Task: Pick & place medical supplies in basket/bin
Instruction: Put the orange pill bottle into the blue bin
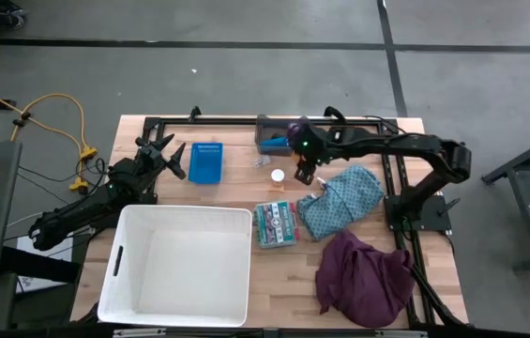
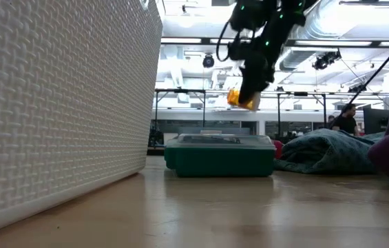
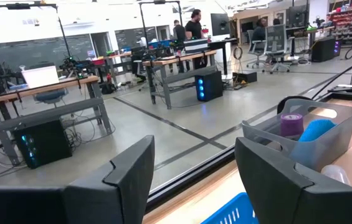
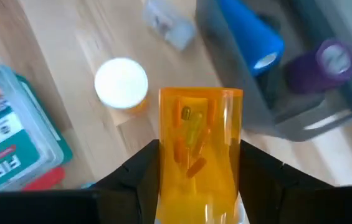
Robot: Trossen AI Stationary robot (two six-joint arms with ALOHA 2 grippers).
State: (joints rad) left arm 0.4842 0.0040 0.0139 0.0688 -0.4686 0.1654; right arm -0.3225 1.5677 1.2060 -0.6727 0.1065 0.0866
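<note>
Only one legible text: the word "FIRST" in white capital letters on the teal label of a clear-lidded first-aid box [image 4: 10, 155], seen in the right wrist view, lying on the wooden table [image 4: 57, 37]. Smaller print and pictures above that word on the same label, too small to read. Same box [image 1: 275, 224] in the high view with label too small to read. No readable label on the orange bottle [image 4: 199, 149] or elsewhere.
</note>
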